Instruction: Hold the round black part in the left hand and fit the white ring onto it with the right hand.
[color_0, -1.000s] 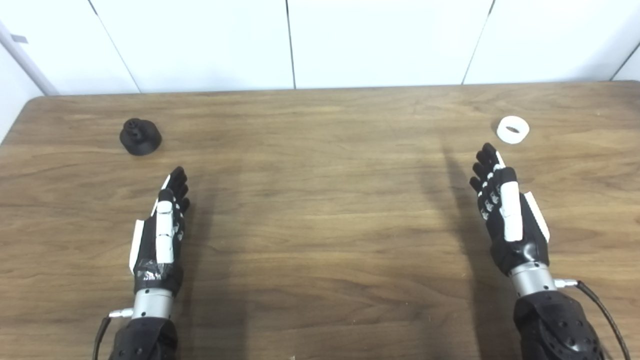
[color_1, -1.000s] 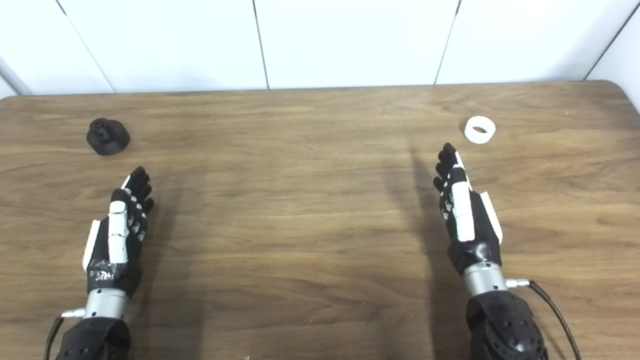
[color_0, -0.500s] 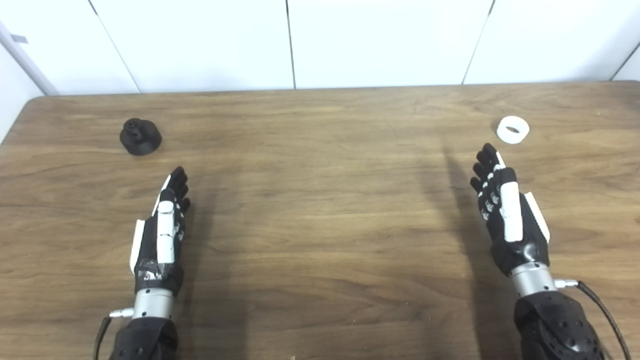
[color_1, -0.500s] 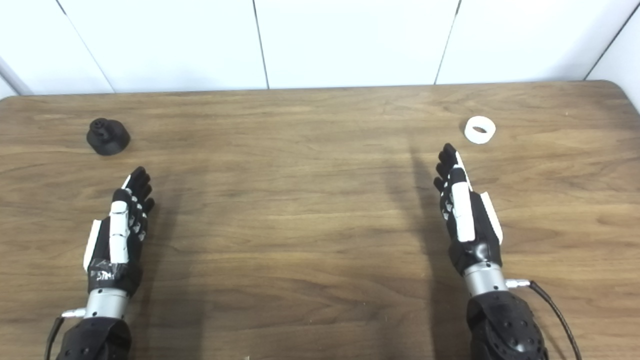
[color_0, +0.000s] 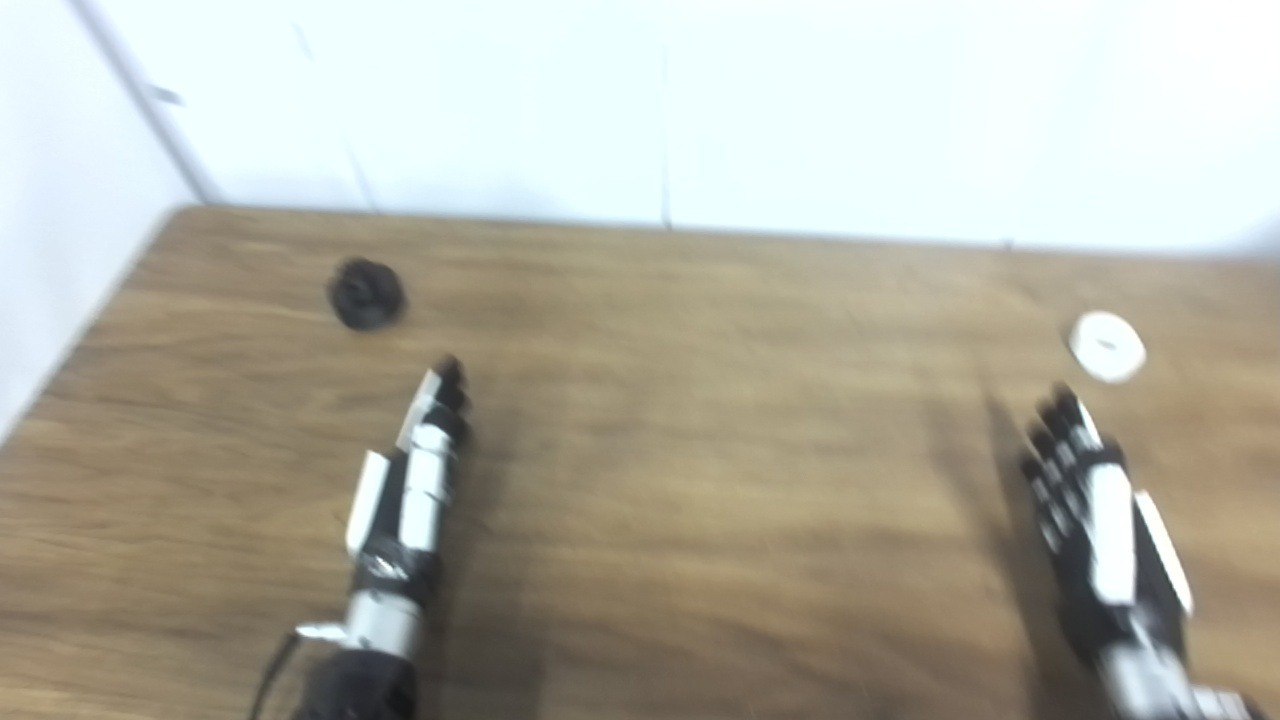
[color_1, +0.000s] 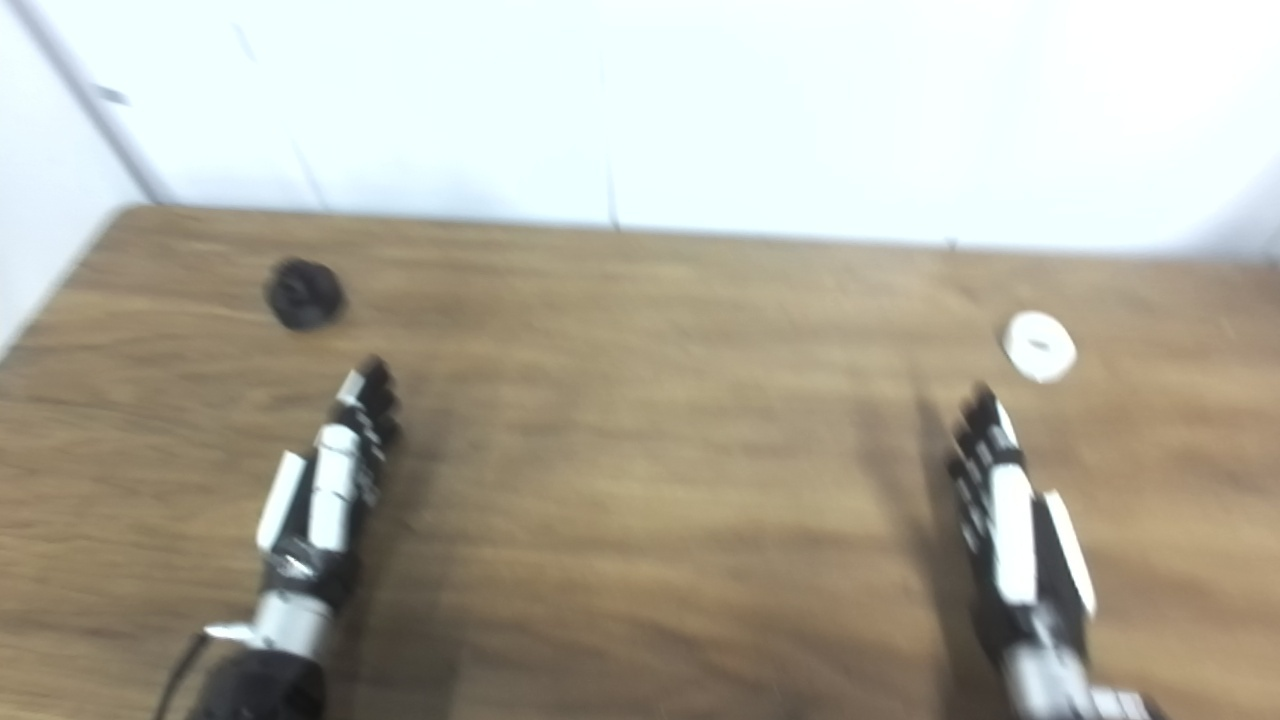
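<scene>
Camera shifted, black part (color_0: 367, 293) near table edge (color_0: 90, 335)

No text, label, brand, number or sign is showing legibly anywhere; both views are blurring, and nothing readable is appearing on the hands, the parts, the worktop or the wall

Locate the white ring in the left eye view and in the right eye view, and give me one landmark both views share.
Left eye view: the white ring lies flat near the right edge of the picture, just beyond the right hand.
Right eye view: the same ring sits further in from the right edge, again just beyond that hand.
Shared landmark: the round black part at the table's far left.
</scene>
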